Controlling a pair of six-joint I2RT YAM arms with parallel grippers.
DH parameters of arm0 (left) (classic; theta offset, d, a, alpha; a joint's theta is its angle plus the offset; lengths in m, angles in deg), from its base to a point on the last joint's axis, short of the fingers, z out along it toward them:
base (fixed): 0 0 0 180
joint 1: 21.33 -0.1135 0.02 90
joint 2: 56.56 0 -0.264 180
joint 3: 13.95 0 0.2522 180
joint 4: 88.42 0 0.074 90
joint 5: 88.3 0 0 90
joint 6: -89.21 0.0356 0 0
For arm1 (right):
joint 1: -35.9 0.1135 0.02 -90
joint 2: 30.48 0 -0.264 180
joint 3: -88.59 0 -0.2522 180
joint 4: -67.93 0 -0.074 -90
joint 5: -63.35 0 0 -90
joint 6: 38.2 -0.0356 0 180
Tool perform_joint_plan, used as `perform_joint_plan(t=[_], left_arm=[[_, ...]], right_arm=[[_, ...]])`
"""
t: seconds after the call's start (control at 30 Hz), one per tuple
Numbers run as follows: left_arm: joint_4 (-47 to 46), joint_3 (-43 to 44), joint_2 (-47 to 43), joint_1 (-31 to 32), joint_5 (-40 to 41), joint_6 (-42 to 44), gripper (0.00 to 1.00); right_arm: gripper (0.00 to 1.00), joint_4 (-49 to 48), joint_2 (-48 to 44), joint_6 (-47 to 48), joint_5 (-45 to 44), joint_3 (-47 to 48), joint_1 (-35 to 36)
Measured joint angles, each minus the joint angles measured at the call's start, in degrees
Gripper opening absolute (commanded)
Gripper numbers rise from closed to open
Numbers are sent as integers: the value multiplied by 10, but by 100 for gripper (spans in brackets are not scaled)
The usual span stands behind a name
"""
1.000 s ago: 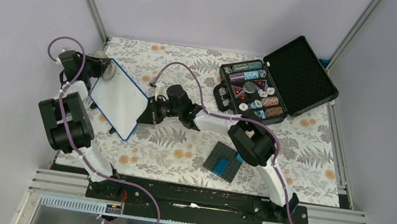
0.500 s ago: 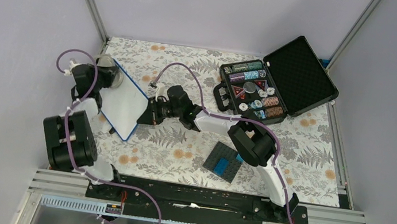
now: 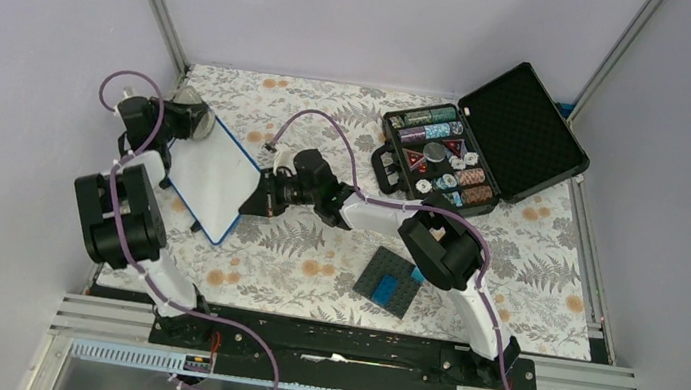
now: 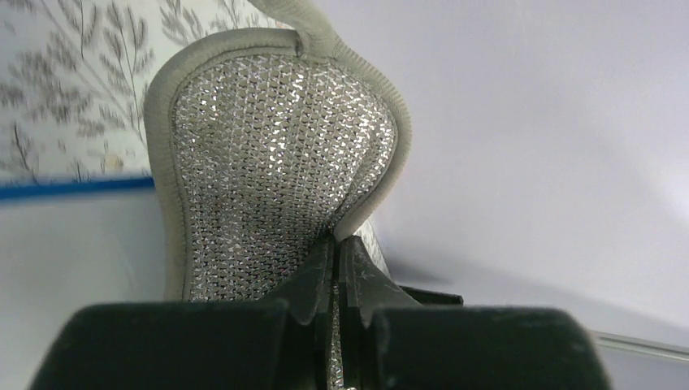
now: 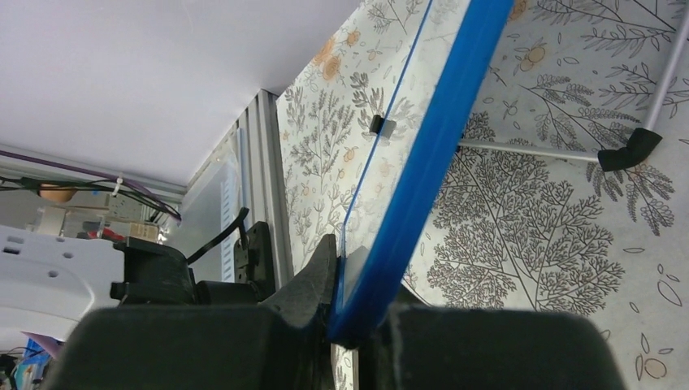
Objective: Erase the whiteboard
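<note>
The whiteboard (image 3: 213, 176) is a white board with a blue rim, held tilted at the left of the table; its face looks blank. My right gripper (image 3: 253, 198) is shut on its right edge, and the blue rim (image 5: 422, 162) runs up from between the fingers in the right wrist view. My left gripper (image 3: 180, 121) is shut on a silver mesh scrubbing pad (image 4: 276, 162) with a grey border, at the board's far left corner (image 3: 200, 121). The board's blue edge (image 4: 73, 188) shows just left of the pad.
An open black case (image 3: 474, 146) of poker chips stands at the back right. A dark grey studded plate (image 3: 389, 281) with blue bricks lies near the front centre. A thin metal stand with black feet (image 5: 626, 150) lies beyond the board. Grey walls close in left and right.
My left gripper with the pad shifted a little at the board's far left corner. The right gripper and board have stayed put.
</note>
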Motion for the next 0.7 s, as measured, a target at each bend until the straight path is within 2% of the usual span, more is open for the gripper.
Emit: perform_joint_plan(t=[0.13,0.3,0.4,0.6,0.7], left_arm=[[19,83,69,-11,0,8,0],[45,91,64,-11,6,26,0],[39,64,39,-11,15,43,0],[40,-70,-74,-10,7,64,0],[55,-90,-101,-7,7,79,0]], right_arm=[[0,2,0,-10,1,8,0],[0,9,0,-6,2,13,0],[0,14,0,10,5,12,1],[0,15,-1,18,6,10,1],[0,11,-1,21,5,5,1]])
